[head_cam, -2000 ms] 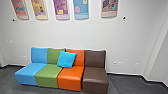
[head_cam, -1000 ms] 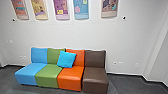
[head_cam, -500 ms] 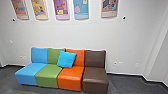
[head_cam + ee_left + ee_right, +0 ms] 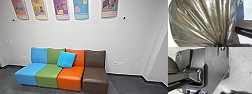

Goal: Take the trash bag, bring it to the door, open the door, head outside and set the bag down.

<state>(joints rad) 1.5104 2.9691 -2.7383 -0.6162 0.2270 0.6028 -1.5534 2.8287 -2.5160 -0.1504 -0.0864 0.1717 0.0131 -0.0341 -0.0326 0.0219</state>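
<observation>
"Where's the trash bag?"

"It's up close in the left wrist view. It's shiny and brown, and it puffs out big and round."

"Does the robot have hold of it?"

"Yes. The left gripper is closed on the bunched-up part. All the folds run in to that one spot, like the pleats of a fan."

"And the right gripper?"

"I can't tell how far open that one is, or if it has hold of anything. There's just dark gray hardware and speckled floor there."

"What is the robot looking at?"

"A long couch with four seats in a row. From left to right there's a light blue seat, a green seat, an orange seat and a brown seat."

"Is anything on it?"

"A bright blue pillow! It's tipped over a bit, and it leans on the green back and the orange back."

"What's behind the couch?"

"A pale wall. It has five colorful pictures up high, above the couch. The purple one is in the middle."

"And what's under the couch?"

"A dark gray floor. A black strip goes along the bottom of the wall."
</observation>
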